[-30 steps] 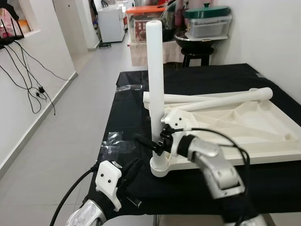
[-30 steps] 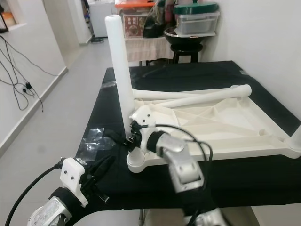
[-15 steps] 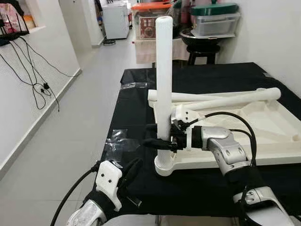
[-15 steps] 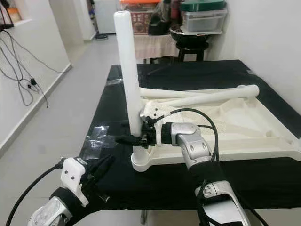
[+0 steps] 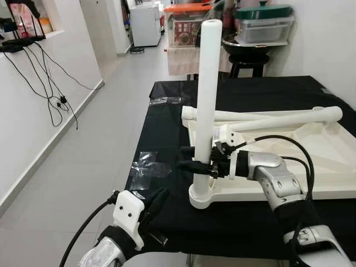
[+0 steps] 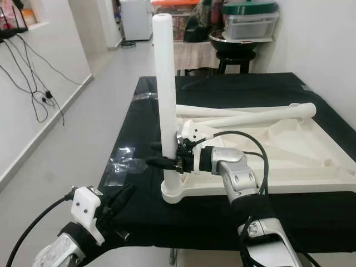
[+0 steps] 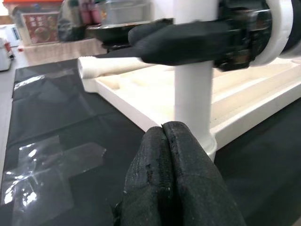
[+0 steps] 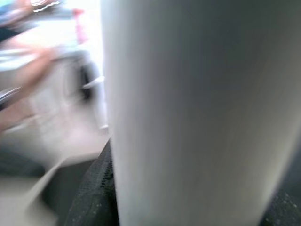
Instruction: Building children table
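1. Table leg point(image 5: 206, 94) stands upright in the corner socket of the upturned white tabletop point(image 5: 311, 167), on the black-covered table point(image 5: 167, 139).
2. Right gripper point(image 5: 192, 158) clamps the leg low down; seating it looks underway.
3. Next: press or twist it home.
4. Left gripper point(image 7: 171, 179), fingers together and empty, waits near the table edge.

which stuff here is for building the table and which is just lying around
For the job: upright leg, held by the right pincer; tabletop; two loose legs.
Lying about: clear tape, storage boxes, wall cables.
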{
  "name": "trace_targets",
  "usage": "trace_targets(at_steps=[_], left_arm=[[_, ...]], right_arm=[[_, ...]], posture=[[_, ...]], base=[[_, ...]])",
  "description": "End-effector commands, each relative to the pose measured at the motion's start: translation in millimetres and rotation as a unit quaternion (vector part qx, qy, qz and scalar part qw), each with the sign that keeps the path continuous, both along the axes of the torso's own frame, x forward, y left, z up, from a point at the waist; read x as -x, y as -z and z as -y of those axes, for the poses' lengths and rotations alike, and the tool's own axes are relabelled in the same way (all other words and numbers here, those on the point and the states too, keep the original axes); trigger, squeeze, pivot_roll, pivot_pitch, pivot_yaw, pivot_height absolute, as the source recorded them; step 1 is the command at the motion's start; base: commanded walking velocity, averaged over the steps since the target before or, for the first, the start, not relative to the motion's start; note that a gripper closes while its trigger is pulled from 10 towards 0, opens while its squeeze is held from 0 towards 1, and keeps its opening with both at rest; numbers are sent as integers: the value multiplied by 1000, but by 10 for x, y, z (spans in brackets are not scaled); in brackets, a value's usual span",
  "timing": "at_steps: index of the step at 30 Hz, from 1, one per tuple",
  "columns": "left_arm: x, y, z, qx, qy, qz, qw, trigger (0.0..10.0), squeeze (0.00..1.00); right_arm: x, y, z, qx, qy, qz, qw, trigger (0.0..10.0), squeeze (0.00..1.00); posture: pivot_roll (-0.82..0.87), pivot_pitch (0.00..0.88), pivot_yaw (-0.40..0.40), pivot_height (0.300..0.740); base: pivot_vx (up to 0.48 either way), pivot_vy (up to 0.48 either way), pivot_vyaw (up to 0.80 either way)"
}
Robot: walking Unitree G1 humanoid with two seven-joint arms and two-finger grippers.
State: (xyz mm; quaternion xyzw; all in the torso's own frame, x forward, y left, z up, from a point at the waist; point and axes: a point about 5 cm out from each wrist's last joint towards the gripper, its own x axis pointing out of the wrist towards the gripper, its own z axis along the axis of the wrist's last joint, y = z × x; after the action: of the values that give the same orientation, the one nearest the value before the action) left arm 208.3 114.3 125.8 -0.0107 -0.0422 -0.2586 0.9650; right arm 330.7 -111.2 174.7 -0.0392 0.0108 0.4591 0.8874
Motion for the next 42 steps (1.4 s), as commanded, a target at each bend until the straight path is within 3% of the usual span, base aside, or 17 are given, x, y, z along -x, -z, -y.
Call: trace_targets(at_steps=[1,2,3,4,7,14,15,17,18,24,26,27,28,32,40,41,42], left_arm=[[10,-12,-6,-4,-1,-1,1000,10000,0],[8,-23,-13,-5,-1,0,1000,10000,0],[8,-23,-13,-5,-1,0,1000,10000,0],[6,-21,-26,-6,-1,0,1000,10000,0],[-9,-10,-37,-7,0,-1,1000,10000,0],[-37,-7,-46,-10,-5,1,1000,10000,0],[-40,-8,-48,-11,-7,3,1000,10000,0],[-41,-8,-50,-11,-9,3,1000,10000,0],[-46,-10,-50,-11,-9,3,1000,10000,0],[-53,-11,-33,-9,-6,1,1000,10000,0],[-53,-5,-22,-8,-5,1,1000,10000,0],[-53,-3,-17,-8,-4,0,1000,10000,0],[-54,-2,-13,-8,-4,0,1000,10000,0],[-53,7,-4,-8,-5,1,1000,10000,0],[-43,28,9,-8,-5,-1,1000,10000,0],[-42,30,13,-8,-5,-1,1000,10000,0],[-40,32,18,-7,-5,-2,1000,10000,0]], right_arm=[[81,289,-18,8,147,-71,986,0,0],[279,411,-147,-1,242,-89,966,0,0],[279,411,-147,-1,242,-89,966,0,0],[414,457,-220,-9,293,-99,951,0,0],[407,429,-355,-4,265,-81,961,0,0],[182,358,-310,10,258,-61,964,157,0],[164,324,-301,12,270,-57,961,10000,0],[155,300,-296,14,279,-55,959,10000,0],[144,259,-303,13,263,-51,963,10000,1000],[14,41,-234,-10,204,-26,979,10000,1000],[38,-136,-249,-16,45,1,999,10000,1000],[61,-198,-238,-1,-27,17,1000,10000,102],[70,-229,-221,12,-74,26,997,10000,0],[3,-205,-153,51,-142,23,988,10000,0],[-174,-178,-46,60,-176,-19,982,10000,0],[-189,-187,-30,54,-182,-25,982,6824,0],[-214,-205,0,46,-191,-32,980,0,0]], posture=[[12,44,9,740],[28,58,19,740],[28,58,19,740],[14,55,30,740],[17,34,25,740],[16,22,23,740],[15,19,23,740],[15,19,23,740],[16,16,23,740],[14,14,26,740],[18,10,21,740],[20,6,20,740],[23,4,18,740],[32,0,16,740],[41,0,13,740],[39,0,11,740],[37,0,12,740]], base=[[0,0,0],[0,0,0],[0,0,0],[0,0,0],[0,0,0],[0,0,0],[0,0,0],[0,0,0],[0,0,0],[0,0,0],[0,0,0],[0,0,0],[0,0,0],[0,0,0],[0,0,0],[0,0,0],[0,0,0]])
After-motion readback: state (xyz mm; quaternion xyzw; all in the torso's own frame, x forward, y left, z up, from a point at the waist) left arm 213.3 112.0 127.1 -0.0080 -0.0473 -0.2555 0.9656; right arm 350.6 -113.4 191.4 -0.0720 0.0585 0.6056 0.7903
